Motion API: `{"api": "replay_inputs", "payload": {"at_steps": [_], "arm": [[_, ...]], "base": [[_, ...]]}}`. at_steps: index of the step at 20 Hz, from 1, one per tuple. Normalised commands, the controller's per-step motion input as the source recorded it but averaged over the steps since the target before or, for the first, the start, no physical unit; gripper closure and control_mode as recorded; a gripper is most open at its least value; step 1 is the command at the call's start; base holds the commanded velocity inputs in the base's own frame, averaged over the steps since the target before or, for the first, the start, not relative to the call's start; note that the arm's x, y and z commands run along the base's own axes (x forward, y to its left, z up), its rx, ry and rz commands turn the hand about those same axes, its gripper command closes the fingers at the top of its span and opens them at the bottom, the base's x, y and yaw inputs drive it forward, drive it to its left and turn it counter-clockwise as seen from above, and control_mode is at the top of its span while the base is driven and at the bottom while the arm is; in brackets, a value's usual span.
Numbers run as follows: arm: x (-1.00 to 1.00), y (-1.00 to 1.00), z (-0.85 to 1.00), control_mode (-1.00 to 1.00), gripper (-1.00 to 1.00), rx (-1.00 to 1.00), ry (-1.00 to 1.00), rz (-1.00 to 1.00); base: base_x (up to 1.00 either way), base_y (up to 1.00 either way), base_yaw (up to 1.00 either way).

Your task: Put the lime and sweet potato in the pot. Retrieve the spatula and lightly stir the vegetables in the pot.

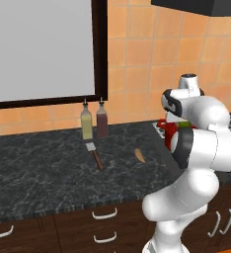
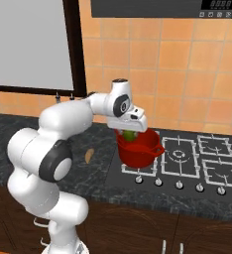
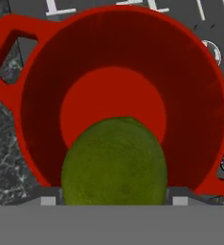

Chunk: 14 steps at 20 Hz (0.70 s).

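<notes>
My gripper (image 2: 129,132) hangs just above the red pot (image 2: 138,150) and is shut on the lime (image 2: 131,136). In the hand view the green lime (image 3: 115,162) sits between the fingers, and under it lies the open pot (image 3: 37,95) with nothing on its red floor. The pot stands on the front left burner of the stove. Left of it, the tan-orange sweet potato (image 1: 139,155) lies on the dark counter. Further left is the spatula (image 1: 94,154), with its silvery blade toward the wall and its brown handle toward the counter's front.
Two small bottles (image 1: 87,123) stand at the wall behind the spatula. The gas stove (image 2: 197,158) stretches right of the pot, with knobs along its front. A dark-framed window (image 1: 38,49) is above the counter (image 1: 38,173), and drawers are below it.
</notes>
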Motion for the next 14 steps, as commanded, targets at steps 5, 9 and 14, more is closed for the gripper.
{"api": "replay_inputs", "payload": {"at_steps": [5, 9, 14], "arm": [[0.1, -0.02, -0.57, -1.0, 1.0, 0.0, 0.0, 0.0], [0.07, -0.01, -0.34, -1.0, 1.0, 0.0, 0.0, 0.0], [0.0, 0.0, 0.0, -1.0, -1.0, 0.0, 0.0, 0.0]], "base": [[0.0, 0.0, 0.0], [0.0, 0.0, 0.0], [0.0, 0.0, 0.0]]}}
